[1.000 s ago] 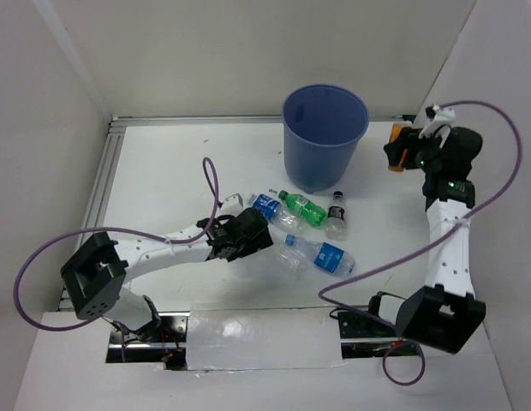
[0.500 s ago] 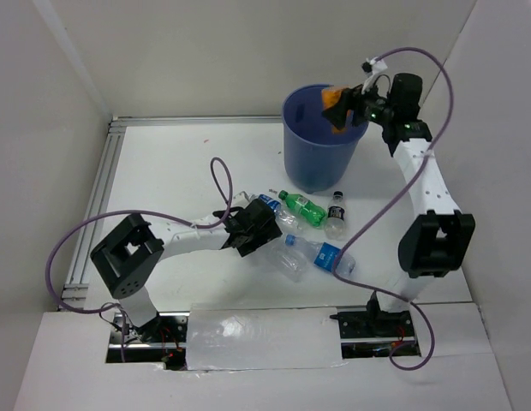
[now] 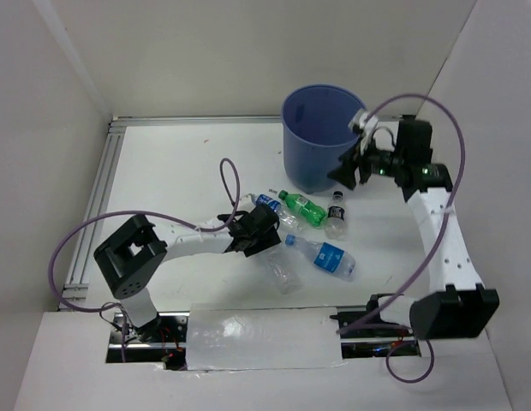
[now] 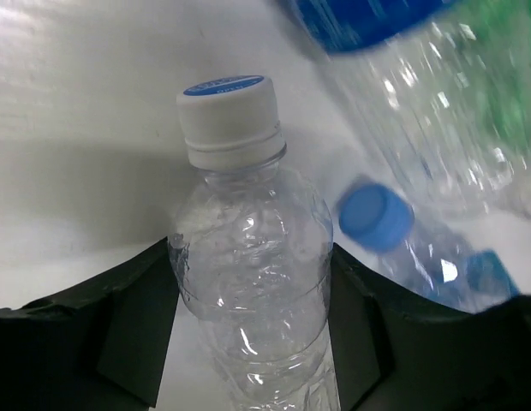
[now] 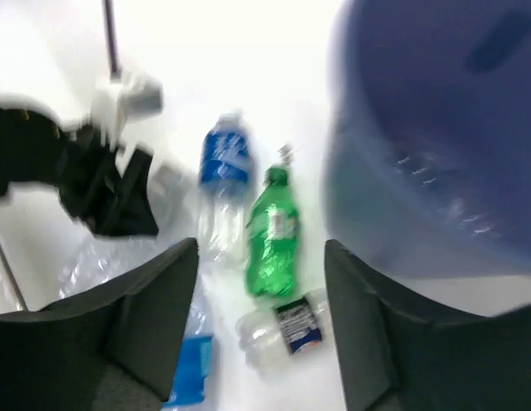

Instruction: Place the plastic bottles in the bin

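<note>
Bottle (image 4: pixel 248 291), clear and white-capped, sits clamped in left end effector (image 4: pixel 253 257); right end effector (image 5: pixel 261 248) hangs wide and empty beside bin (image 5: pixel 437 128) at worktop (image 3: pixel 163 171) far edge.

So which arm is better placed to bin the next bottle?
Left. The left gripper clasps a clear bottle, fingers against both sides. The right gripper hangs open and empty beside the bin.
</note>
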`<state>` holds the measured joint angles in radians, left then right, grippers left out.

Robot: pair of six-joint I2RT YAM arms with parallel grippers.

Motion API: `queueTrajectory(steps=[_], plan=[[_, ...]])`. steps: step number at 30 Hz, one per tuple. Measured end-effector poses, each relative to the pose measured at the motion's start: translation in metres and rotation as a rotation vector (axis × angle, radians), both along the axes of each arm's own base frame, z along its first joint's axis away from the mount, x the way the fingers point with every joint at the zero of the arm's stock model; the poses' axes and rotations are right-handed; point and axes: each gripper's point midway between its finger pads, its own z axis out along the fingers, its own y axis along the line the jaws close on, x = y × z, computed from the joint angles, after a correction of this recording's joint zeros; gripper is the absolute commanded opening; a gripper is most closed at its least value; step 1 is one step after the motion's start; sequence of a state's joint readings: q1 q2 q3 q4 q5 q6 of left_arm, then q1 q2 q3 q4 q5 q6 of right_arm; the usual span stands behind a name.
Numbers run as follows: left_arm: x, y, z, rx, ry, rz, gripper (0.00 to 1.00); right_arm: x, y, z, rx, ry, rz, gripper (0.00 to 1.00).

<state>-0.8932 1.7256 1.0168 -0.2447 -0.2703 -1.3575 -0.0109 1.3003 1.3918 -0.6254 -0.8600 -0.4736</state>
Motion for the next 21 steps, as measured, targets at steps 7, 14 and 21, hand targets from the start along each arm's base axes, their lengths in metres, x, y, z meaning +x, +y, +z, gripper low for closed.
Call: queueTrajectory(steps=[7, 14, 21], plan=[[-0.026, 0.000, 0.115, -0.065, -0.293, -0.205, 0.12, -0.106, 0.023, -0.141, -0.158, 0.300, 0.189, 0.81], [0.037, 0.025, 0.308, -0.171, -0.793, -0.092, 0.10, -0.133, 0.034, -0.180, -0.258, 0.397, 0.255, 0.99], [0.131, 0.009, 0.389, -0.139, -1.032, 0.077, 0.10, -0.129, 0.032, -0.206, -0.385, 0.450, 0.232, 0.99]])
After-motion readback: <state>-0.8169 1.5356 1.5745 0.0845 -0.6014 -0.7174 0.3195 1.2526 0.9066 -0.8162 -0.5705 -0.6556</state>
